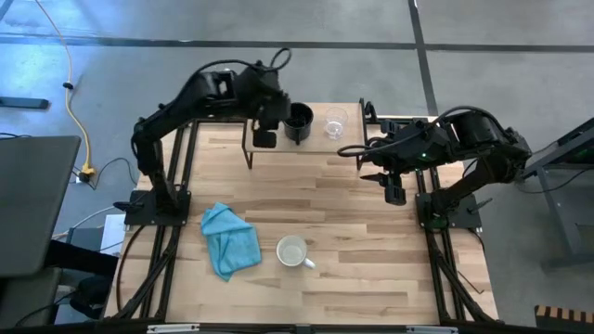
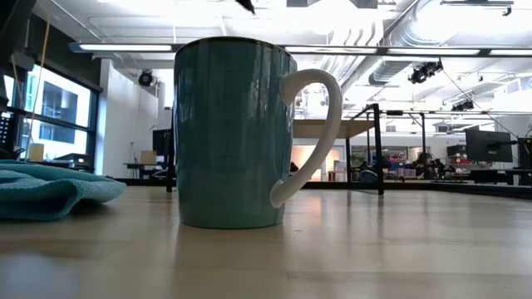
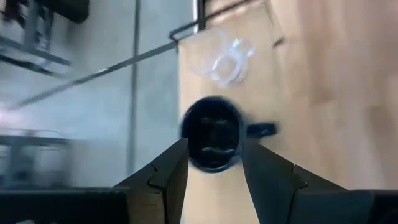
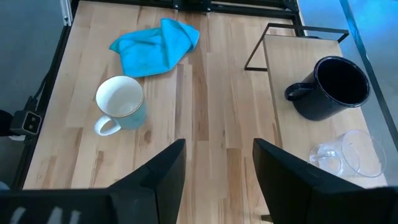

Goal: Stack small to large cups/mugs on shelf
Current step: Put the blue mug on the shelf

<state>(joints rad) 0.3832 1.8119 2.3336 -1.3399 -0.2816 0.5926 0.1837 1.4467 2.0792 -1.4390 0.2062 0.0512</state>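
The teal, white-handled mug (image 1: 293,251) is seen upright on the desk (image 1: 371,260) beside the cloth (image 1: 229,238); farther back, the right end effector (image 4: 217,180) is held spread; the black mug (image 1: 298,122) and glass cup (image 1: 335,124) are set on the shelf (image 1: 325,144), the left end effector (image 3: 214,180) spread above the black mug.

Two dark jointed arms, black cabling

Butcher-block tabletop (image 1: 371,241) carrying a crumpled teal cloth (image 1: 229,239) and, just beside it, an upright mug (image 1: 293,251) — teal outside, white inside, white handle. At the far edge, a low light-wood shelf (image 4: 287,68) on thin dark legs — bearing a black mug (image 1: 299,122) and, near it, a clear glass cup (image 1: 335,124).
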